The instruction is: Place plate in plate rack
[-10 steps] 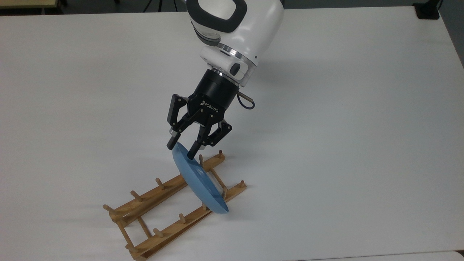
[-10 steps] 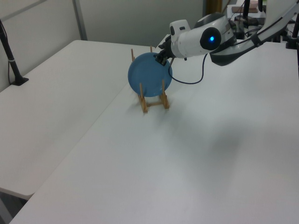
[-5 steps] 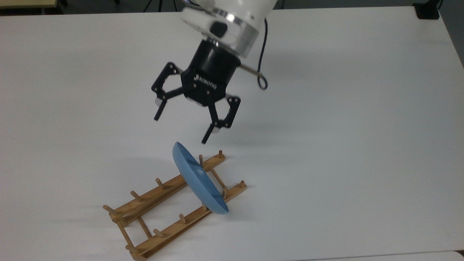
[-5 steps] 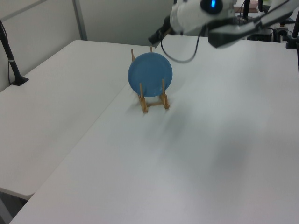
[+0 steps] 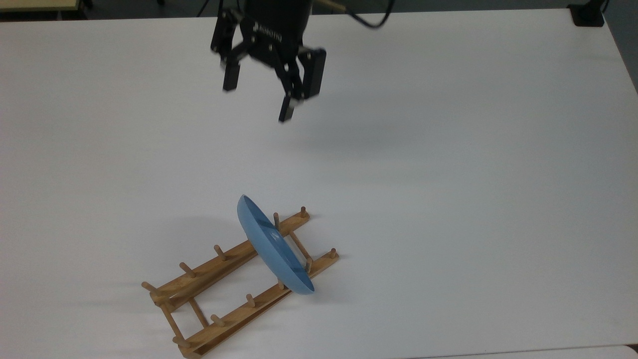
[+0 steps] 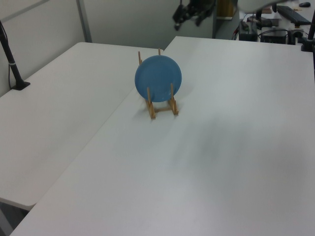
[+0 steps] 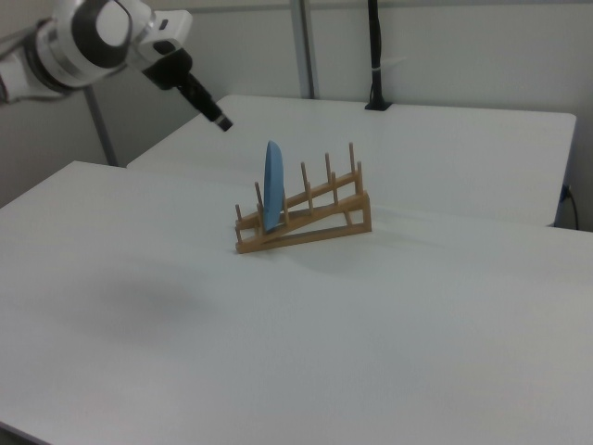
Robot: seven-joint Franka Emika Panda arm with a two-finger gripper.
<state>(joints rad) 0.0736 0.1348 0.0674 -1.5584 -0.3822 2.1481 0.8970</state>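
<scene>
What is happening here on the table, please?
A robot arm has finished with a blue plate. The plate stands on its edge between the pegs of a wooden plate rack, near the rack's low end in the right view. The hand is open, holds nothing, and hangs well above and away from the plate.

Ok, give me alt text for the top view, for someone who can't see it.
A light-blue plate stands on edge between the pegs of a wooden plate rack on a white table. The open black gripper hangs above, apart from both.
</scene>
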